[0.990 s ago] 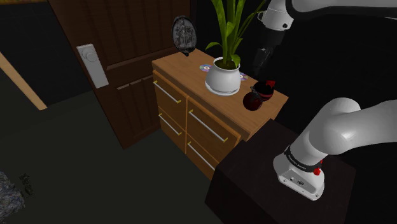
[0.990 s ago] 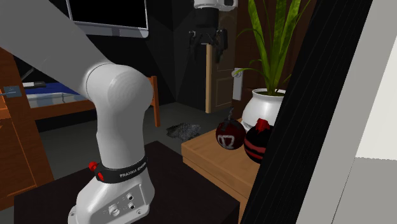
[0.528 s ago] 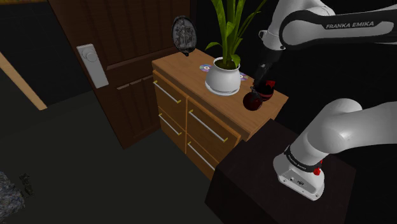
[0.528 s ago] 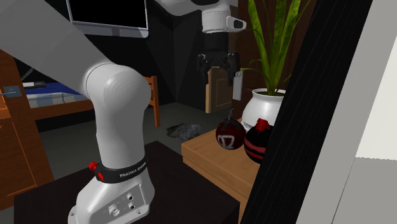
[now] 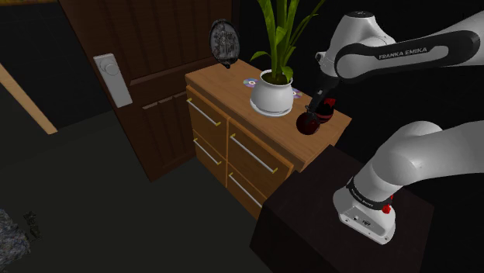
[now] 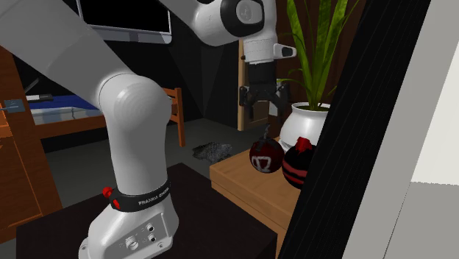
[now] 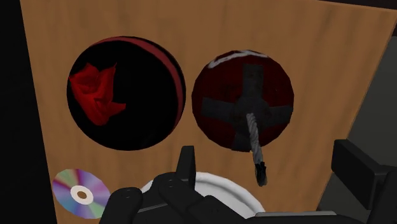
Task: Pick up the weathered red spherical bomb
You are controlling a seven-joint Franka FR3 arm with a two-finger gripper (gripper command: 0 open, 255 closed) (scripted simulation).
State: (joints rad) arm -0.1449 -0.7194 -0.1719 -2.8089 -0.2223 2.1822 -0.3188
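Observation:
The dark red round bomb [image 6: 265,156] carries a white "02" mark, dark bands and a rope fuse. It stands near the end of the wooden dresser top [image 5: 225,84]. In the wrist view the red bomb [image 7: 242,105] lies ahead of my gripper [image 7: 270,175], whose fingers [image 7: 186,165] stand wide apart. My gripper [image 6: 265,104] hangs open just above the bomb without touching it. In the shoulder view the gripper [image 5: 316,107] is over the red bomb [image 5: 306,124]. A black ball with red stripes [image 6: 298,165] sits right beside it, also seen as the black ball [image 7: 125,92].
A white pot with a tall green plant [image 5: 272,95] stands close behind the bombs, with shiny discs [image 5: 249,81] by it. A dark round ornament [image 5: 223,39] sits at the dresser's far end. The dresser edge [image 5: 330,143] is close to the bombs.
The arm has come down from high above the dresser, lowering the open gripper to just over the red bomb. The bombs have not moved.

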